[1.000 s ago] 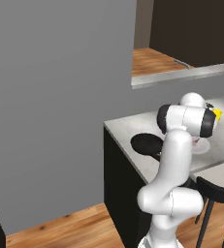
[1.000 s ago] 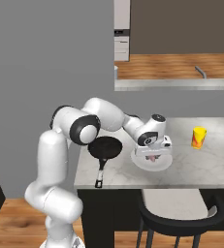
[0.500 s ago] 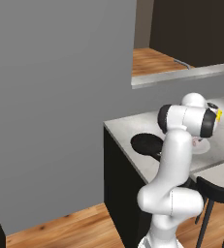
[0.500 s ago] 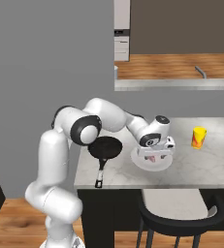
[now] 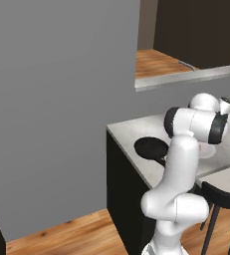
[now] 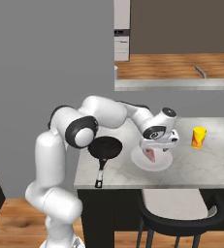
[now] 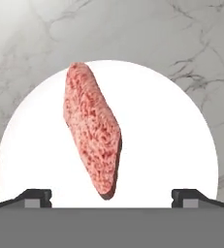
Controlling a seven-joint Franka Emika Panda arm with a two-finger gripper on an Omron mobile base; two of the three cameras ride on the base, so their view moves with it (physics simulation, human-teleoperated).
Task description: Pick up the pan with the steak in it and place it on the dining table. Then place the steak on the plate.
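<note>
hovering over the plate point(image 7: 181, 145), the gripper point(image 7: 111, 196) has its jaws spread wide, holding nothing. steak point(image 7: 91, 128) sits below the tips, clear of both; pan point(image 6: 105, 147) rests beside the plate.

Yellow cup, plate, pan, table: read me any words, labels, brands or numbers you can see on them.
None: no readable text anywhere.
Yellow cup: a reddish patch, too small to read.
Plate, steak, pan, dining table: unmarked.
</note>
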